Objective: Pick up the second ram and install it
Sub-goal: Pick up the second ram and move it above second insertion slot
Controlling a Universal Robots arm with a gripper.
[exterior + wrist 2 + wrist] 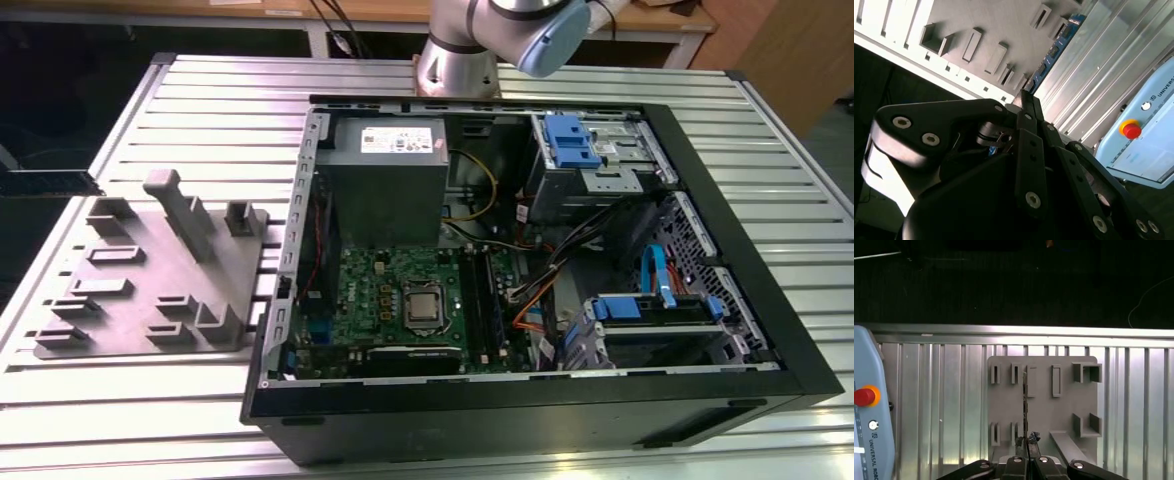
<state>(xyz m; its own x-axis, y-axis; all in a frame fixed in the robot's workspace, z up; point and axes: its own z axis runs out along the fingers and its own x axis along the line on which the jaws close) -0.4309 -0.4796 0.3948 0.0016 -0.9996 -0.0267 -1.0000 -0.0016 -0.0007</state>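
The gripper is closed almost completely, and its fingertips pinch the near end of the second ram. In the first wrist view the stick appears edge-on, as a thin dark line running straight out from between the fingers. Its long axis crosses the gripper's own line rather than continuing it. In the second wrist view the same stick shows its blue face and a row of small dark chips. It reaches away from the fingertips with its far end free.

Straight ahead of the gripper, below the stick, lies the grey holding fixture with its rows of rectangular pockets. It rests on the slatted metal table. I judge the stick to be carried clear of the fixture rather than seated in a pocket, because the fixture looks well apart from the fingers.

In the exterior view the arm rises from its base behind the open computer case. The green motherboard lies inside the case, and the fixture sits beside the case on the table.
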